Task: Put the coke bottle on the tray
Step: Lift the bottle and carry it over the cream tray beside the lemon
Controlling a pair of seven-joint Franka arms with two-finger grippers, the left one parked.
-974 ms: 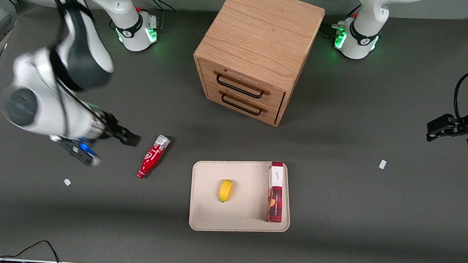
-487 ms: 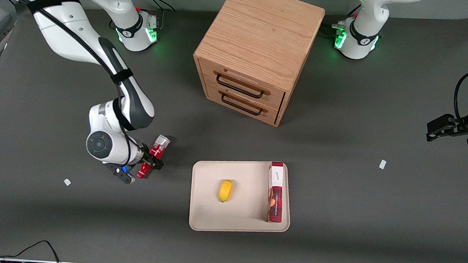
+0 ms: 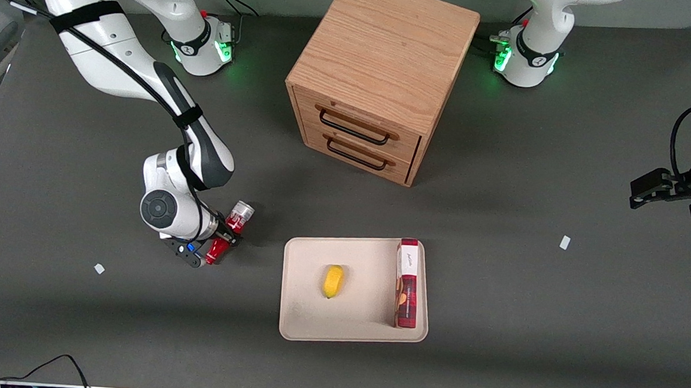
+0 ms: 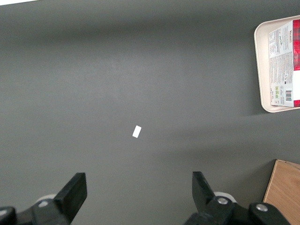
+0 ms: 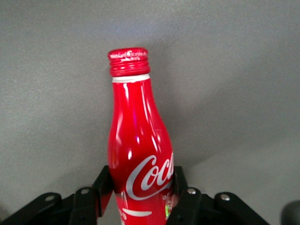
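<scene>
Red and glossy, the slim coke bottle (image 3: pixel 228 235) with white logo lettering lies on its side on the dark grey worktop (image 3: pixel 553 327), toward the working arm's end. The right arm's black claw (image 3: pixel 223 238) is down over the bottle's middle. In the right wrist view its two fingers (image 5: pixel 104 183) press against both sides of the bottle's body (image 5: pixel 138 150), pinching it across its width, just below the shoulder. The bottle's long axis runs diagonally: its silver end points toward the wooden drawer cabinet (image 3: pixel 382 76), its red cap (image 5: pixel 129 61) toward the front camera. The bottle has not left the worktop yet.

Next along, well apart from the bottle, lies the flat beige rectangular tray (image 3: pixel 304 287) with rounded corners. It carries a small yellow fruit (image 3: pixel 333 281) at its middle and a tall dark-red box (image 3: pixel 406 283) along the edge toward the parked arm. The bare strip nearest the bottle looks the likeliest landing spot, so the coming move is a lift and a sideways carry.
</scene>
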